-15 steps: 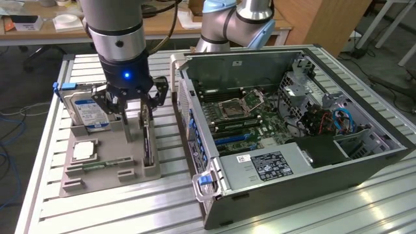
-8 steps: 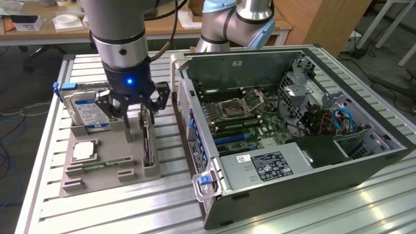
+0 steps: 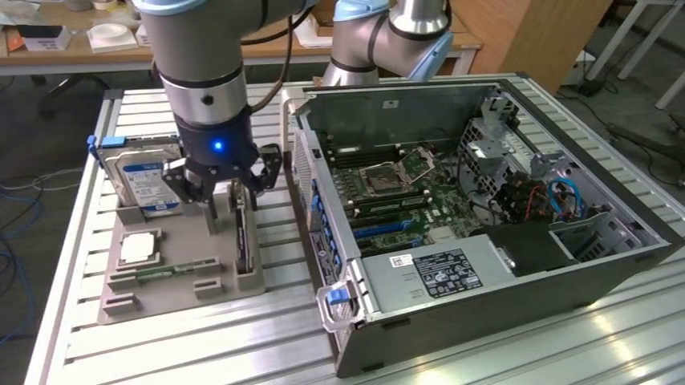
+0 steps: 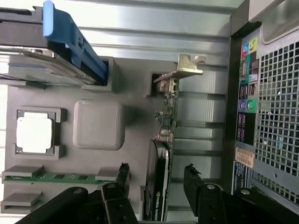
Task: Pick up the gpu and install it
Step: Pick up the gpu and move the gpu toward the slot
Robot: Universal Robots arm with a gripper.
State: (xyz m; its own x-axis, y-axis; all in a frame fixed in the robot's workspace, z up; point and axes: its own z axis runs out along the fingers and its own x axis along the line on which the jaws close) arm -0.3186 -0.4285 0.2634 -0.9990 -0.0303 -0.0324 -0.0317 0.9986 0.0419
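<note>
The black two-fingered gripper (image 4: 158, 173) is cut off at the wrist view's edge, so just its finger ends show. Its jaws are spread wide, one on either side of the gpu (image 4: 163, 135) with a gap on each flank, touching nothing. The gpu, a thin dark card, stands on edge in a slot of the flat grey plastic fixture tray (image 4: 135, 140). Its pale bent-metal bracket (image 4: 184, 70) is at the far end from the fingers. The glossy black cooler carries small lettering that looks like NVIDIA; the rest is too small to read.

In the exterior view the gripper (image 3: 230, 192) hides the card's upper end, leaving a blade-like edge (image 3: 244, 241).

Also in the tray are a green memory stick (image 4: 60, 177), a square silver processor (image 4: 33, 132) and a thick silver hard drive (image 3: 144, 180) standing upright. The drive's blue-and-white label is unreadable.

Just beside the tray lies the open dark-grey metal computer case (image 3: 631, 265), its perforated rear panel (image 4: 275, 116) partly cut off. The white label (image 3: 444, 273) inside it is illegible. Everything rests on a ribbed aluminium table (image 3: 214, 345).
</note>
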